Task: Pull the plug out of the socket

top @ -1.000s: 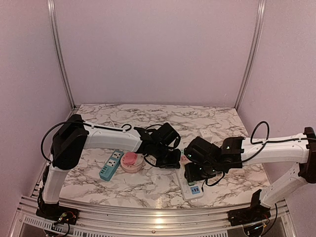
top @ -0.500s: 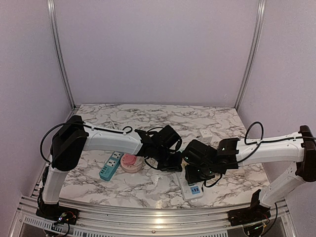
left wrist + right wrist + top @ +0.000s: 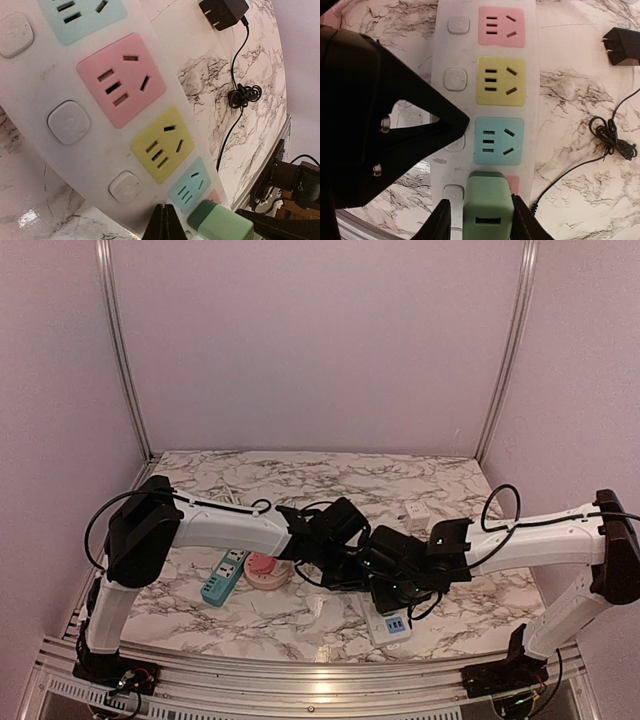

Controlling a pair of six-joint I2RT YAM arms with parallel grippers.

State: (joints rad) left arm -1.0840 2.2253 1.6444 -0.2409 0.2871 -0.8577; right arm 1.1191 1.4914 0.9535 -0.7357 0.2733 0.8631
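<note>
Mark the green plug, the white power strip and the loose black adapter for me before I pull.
green plug [image 3: 487, 205], right wrist view, middle of its top face.
white power strip [image 3: 456, 50], right wrist view, bare white body between two buttons.
black adapter [image 3: 622, 47], right wrist view, centre of its body.

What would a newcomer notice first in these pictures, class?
The green plug sits in the white power strip, beside its blue socket, with the right pincer open around it. The shut left pincer tips down at the strip's edge nearby; a black adapter lies loose on the marble.
</note>
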